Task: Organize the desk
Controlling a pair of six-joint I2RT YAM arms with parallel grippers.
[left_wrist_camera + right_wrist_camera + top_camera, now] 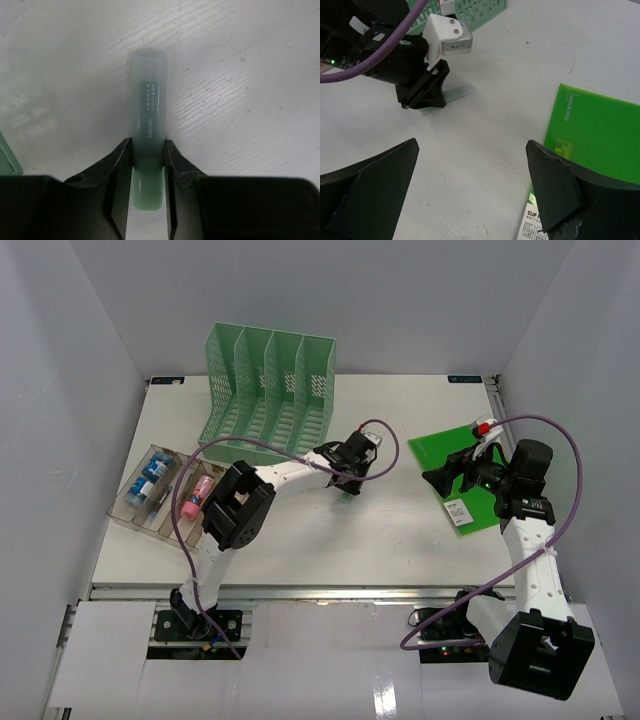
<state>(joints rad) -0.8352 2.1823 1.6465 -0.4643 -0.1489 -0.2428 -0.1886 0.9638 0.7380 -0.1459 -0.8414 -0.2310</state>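
Observation:
On the white desk (300, 540) lies a pale green translucent marker (148, 100), near the middle of the top. My left gripper (148, 145) is down over it, both fingers pressed against the marker's sides near one end. The right wrist view shows the same marker (459, 93) sticking out from under that left gripper (422, 95). My right gripper (472, 150) hovers wide open, nothing between its fingers, above the left edge of a bright green clip folder (595, 130). From above, the left gripper (352, 480) and right gripper (440, 482) face each other.
A mint-green file rack (265, 390) stands at the back left. A clear tray (165, 495) at the left edge holds a pink item (197, 495) and blue items (150, 478). The green clip folder (465, 475) lies at the right.

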